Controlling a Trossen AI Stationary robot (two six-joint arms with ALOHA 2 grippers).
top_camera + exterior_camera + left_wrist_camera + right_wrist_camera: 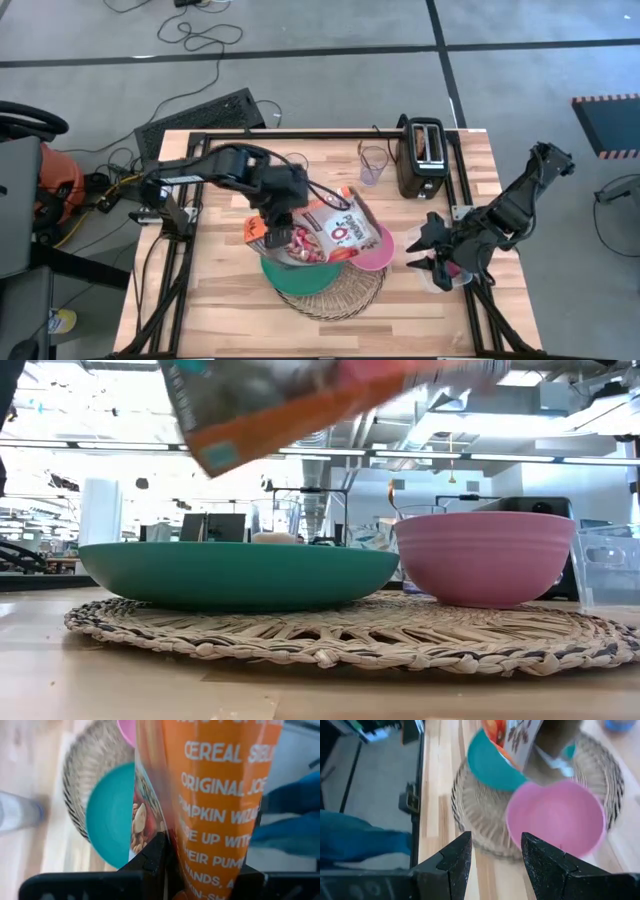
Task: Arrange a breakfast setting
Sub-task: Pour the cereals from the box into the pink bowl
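Jaws of the left gripper [272, 228] are clamped on the narrow edge of the cereal box [325, 232], as the left wrist view confirms, with the orange panel [220, 805] pinched between both dark fingers. At the centre of the high view the box hangs tilted over the teal plate [300, 277] and the near rim of the pink bowl [378, 253], clear of both; in the low view its lower corner [230, 435] crosses the upper left of the frame, well above the dishes. Judgement: the box is held aloft at this slant either for pouring toward the bowl or in transit to a standing spot on the counter [200, 300]; which cannot be told. Plate and bowl sit side by side on the woven mat [345, 295], the bowl to the right, apparently grouped as the core of the setting. Jaws of the right gripper [492, 855] hold a clear plastic container; that arm waits at the right of the high view [440, 255], facing the bowl. A clear glass [374, 165] stands at upper centre beside the black toaster [420, 155], not yet brought to the mat.
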